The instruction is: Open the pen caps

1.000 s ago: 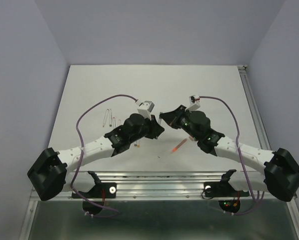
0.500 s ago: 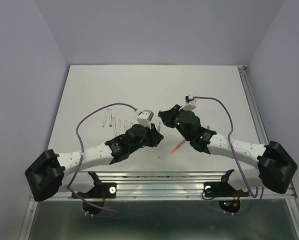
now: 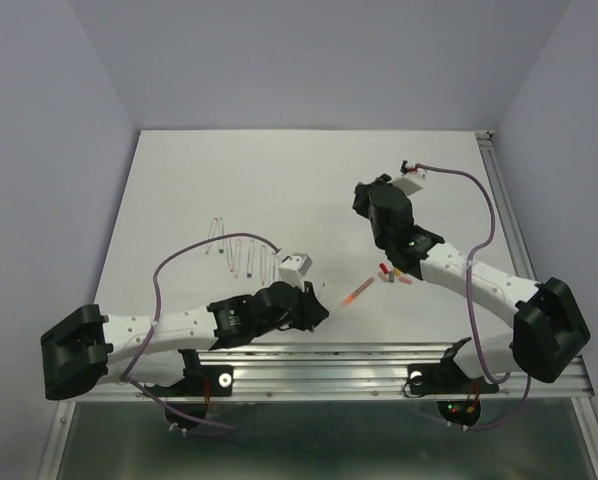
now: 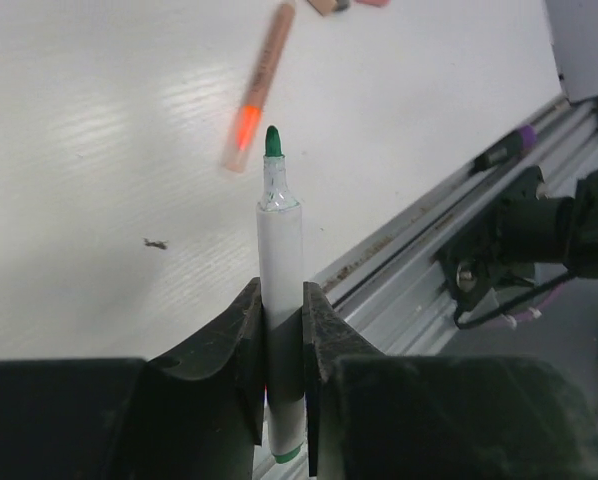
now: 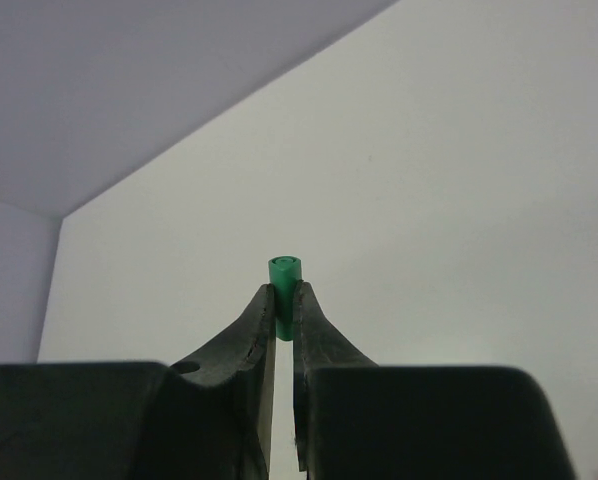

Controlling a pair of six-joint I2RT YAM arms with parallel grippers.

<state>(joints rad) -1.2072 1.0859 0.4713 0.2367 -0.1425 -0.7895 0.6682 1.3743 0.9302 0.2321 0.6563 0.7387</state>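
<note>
My left gripper [image 3: 319,312] is shut on a whitish pen barrel [image 4: 279,240] with a bare green tip, held low near the table's front edge. My right gripper [image 3: 362,192] is shut on a small green pen cap [image 5: 285,285], lifted over the back right part of the table and apart from the pen. An orange-tipped pen [image 3: 356,293] lies between the arms and also shows in the left wrist view [image 4: 259,85]. A red cap [image 3: 384,270] and a pink cap [image 3: 404,281] lie just right of it.
Several thin whitish pen barrels [image 3: 234,250] lie in a row left of centre. A metal rail [image 3: 379,355] runs along the table's front edge and another rail [image 3: 504,210] along the right side. Purple cables loop from both wrists.
The grippers were close together at the table's middle. They have pulled apart: the left drew back toward the front edge with the pen, the right moved up and back with the green cap.
</note>
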